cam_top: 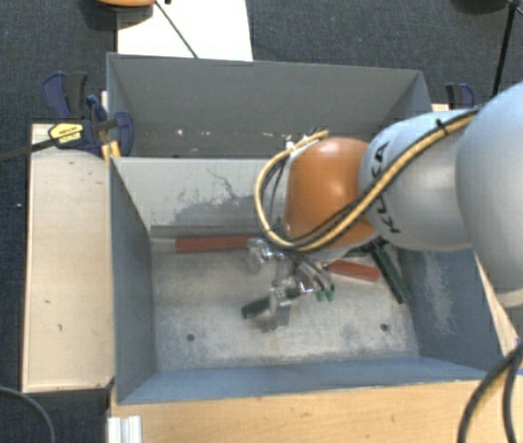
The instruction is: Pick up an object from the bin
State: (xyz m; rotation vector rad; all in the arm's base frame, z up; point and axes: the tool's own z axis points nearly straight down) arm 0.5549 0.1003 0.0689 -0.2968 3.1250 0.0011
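My gripper (279,301) hangs low over the middle of the bin floor, under the arm's orange cover. A small dark green piece (257,310) lies on the floor right at its lower tip, touching or nearly touching it. Whether that piece is gripped I cannot tell. A small bright green bit (324,293) shows just right of the gripper. Behind it, along the foot of the back wall, lies a long red-brown stick (208,244).
A red flat piece (359,270) and a dark green rod (389,275) lie at the right of the floor, partly hidden under the arm. The arm covers the bin's right side. Bare grey floor lies left and in front of the gripper.
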